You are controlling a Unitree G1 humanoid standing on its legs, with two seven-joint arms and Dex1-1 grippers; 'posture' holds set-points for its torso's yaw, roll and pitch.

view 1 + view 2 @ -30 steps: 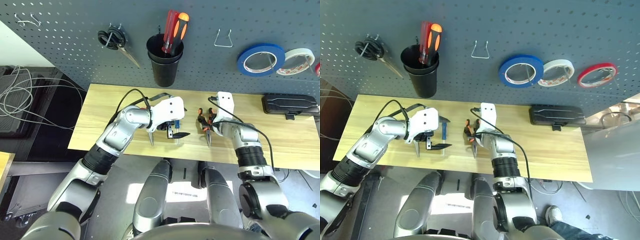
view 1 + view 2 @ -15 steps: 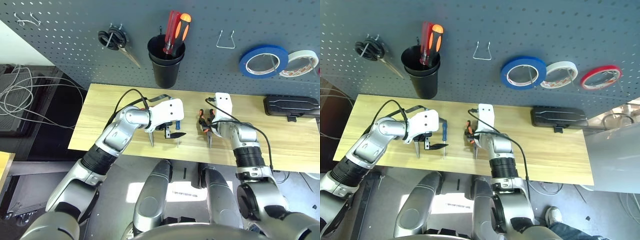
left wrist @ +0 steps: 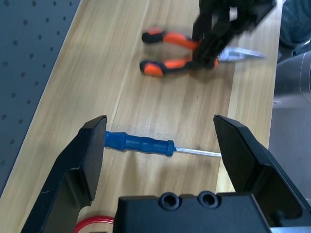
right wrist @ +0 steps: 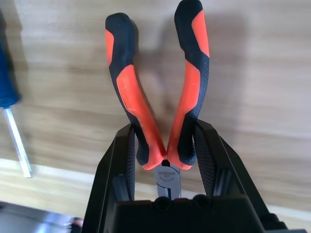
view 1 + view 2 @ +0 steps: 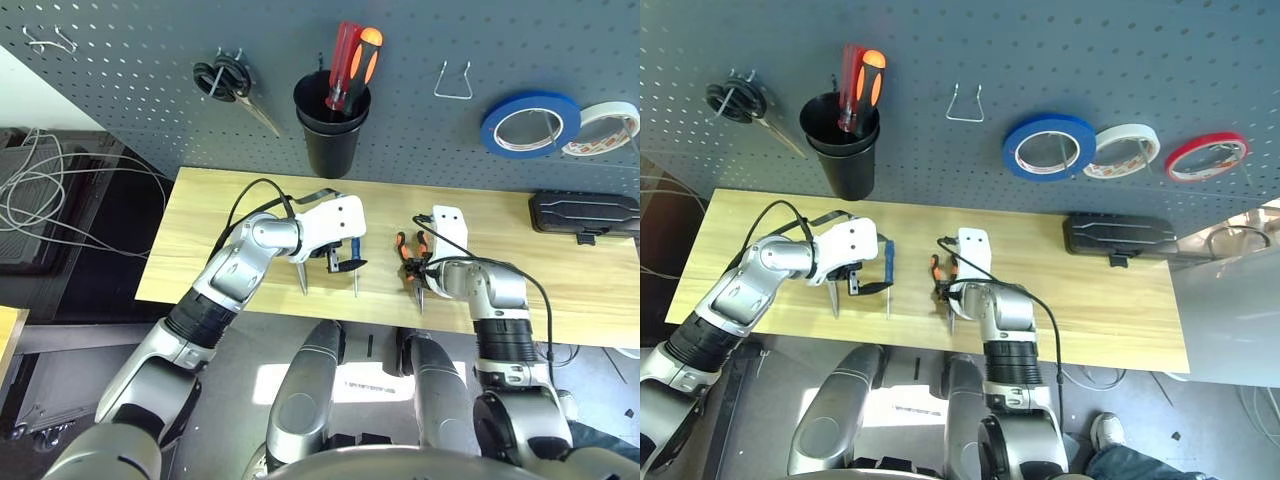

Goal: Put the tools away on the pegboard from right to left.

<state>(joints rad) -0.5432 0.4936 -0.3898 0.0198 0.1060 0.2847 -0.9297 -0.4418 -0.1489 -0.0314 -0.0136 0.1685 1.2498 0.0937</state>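
On the wooden table (image 5: pixel 230 210) lie the orange-and-black pliers (image 4: pixel 133 97), and my right gripper (image 4: pixel 165 150) is shut on their handles close to the pivot. To their left, my left gripper (image 3: pixel 160 131) stands open over the small blue-handled screwdriver (image 3: pixel 138 143), one finger on each side and not touching it. A red loop of thin wire (image 3: pixel 97 224) peeks out beneath that gripper. The blue tape roll (image 5: pixel 530 122) hangs on the dark pegboard (image 5: pixel 120 60) at the right.
An empty wire hook (image 5: pixel 452 80) sits left of the blue roll, a white tape roll (image 5: pixel 603 128) to its right. A black cup (image 5: pixel 330 125) holds two large screwdrivers. Black-handled scissors (image 5: pixel 225 80) hang further left. A black case (image 5: pixel 583 212) lies at the table's right end.
My right gripper's fingers have closed onto the pliers' handles. The left gripper has stayed open over the screwdriver.
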